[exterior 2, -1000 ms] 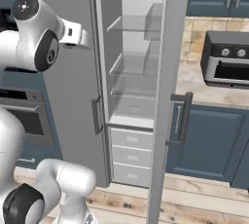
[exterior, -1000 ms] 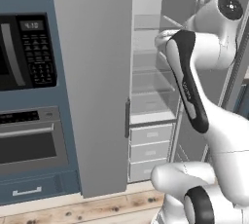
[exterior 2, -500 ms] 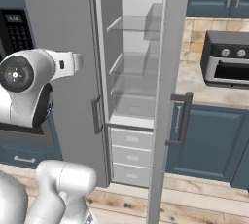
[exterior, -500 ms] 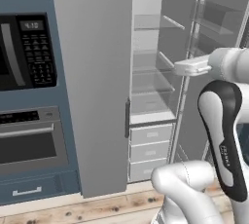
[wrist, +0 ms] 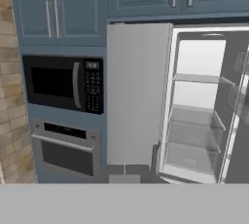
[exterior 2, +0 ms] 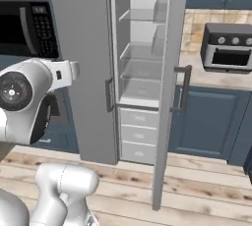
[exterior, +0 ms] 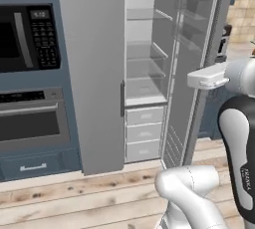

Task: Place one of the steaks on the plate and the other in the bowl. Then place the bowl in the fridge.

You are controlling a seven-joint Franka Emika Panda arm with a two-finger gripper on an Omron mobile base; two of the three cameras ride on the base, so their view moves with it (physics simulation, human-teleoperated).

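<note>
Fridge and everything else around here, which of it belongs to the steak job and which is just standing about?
Belongs to the job:
- fridge, one door open, shelves bare

Just standing about:
- microwave
- wall oven
- toaster oven on the counter
- blue cabinets

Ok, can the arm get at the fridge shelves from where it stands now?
Probably yes: the fridge has its right door swung open, and the glass shelves lie bare with nothing in front. The closed left door leaves that side shut.

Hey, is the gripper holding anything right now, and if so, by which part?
Nothing, it seems. The gripper is shut, and the hand view shows nothing between its tips; it looks at the open fridge from a distance.
</note>
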